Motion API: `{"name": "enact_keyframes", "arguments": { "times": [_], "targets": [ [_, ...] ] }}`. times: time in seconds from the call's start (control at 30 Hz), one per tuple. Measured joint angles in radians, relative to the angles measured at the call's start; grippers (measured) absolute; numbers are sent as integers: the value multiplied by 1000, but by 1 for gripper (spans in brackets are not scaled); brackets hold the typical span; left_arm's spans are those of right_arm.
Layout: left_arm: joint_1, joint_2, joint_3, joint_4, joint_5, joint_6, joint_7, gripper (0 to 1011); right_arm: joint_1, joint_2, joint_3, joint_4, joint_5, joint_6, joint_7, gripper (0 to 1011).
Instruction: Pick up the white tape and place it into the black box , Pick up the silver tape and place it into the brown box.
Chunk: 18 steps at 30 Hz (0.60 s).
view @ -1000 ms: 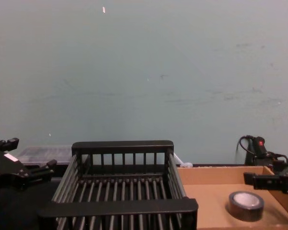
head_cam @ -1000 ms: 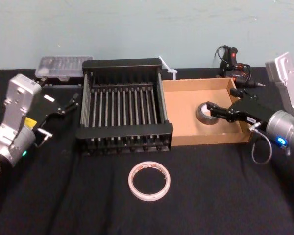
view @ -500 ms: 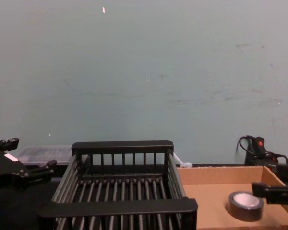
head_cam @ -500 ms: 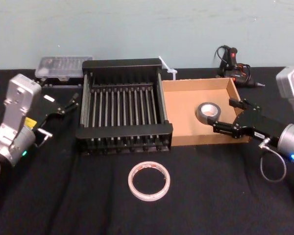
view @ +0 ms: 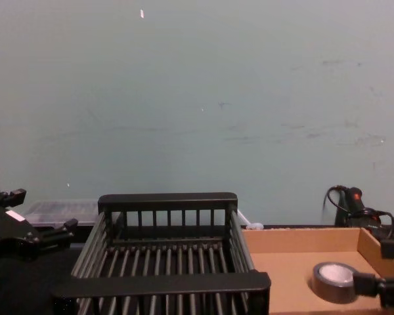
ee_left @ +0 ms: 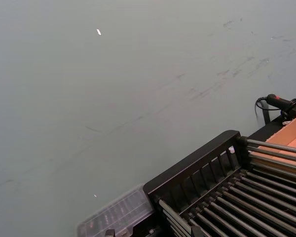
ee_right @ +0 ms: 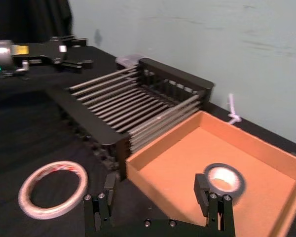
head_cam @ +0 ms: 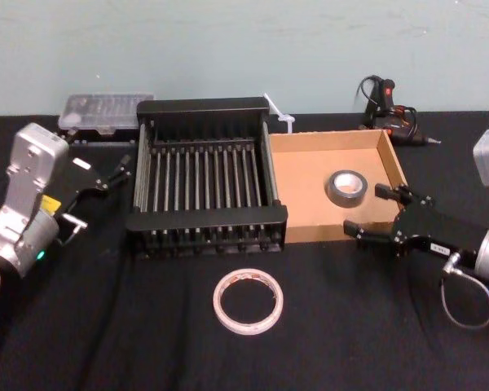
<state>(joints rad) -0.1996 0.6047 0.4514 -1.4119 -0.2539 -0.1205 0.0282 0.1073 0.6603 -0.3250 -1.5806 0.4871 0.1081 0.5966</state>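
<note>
Right gripper hangs open and empty by the near-right corner of the brown box, a shallow cardboard tray holding the thick grey silver tape: half done. Thin, wide-holed white tape lies on the cloth-covered counter before the empty slatted black box. Left gripper, parked left, fingers parted.

The right gripper has withdrawn toward 5 o'clock, from over the silver tape to the brown box's front-right corner.
</note>
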Motion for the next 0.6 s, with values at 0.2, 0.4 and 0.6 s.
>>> {"name": "enact_keyframes", "arguments": {
  "times": [0.2, 0.4, 0.6],
  "targets": [
    [0, 0, 0, 0, 0, 0, 0, 1001, -20, 30, -16, -27, 24, -11, 31, 1002],
    [0, 0, 0, 0, 0, 0, 0, 1001, -29, 50, -40, -43, 34, -18, 50, 1002],
    [0, 0, 0, 0, 0, 0, 0, 1001, -21, 67, -74, -49, 42, -5, 67, 1002]
  ]
}}
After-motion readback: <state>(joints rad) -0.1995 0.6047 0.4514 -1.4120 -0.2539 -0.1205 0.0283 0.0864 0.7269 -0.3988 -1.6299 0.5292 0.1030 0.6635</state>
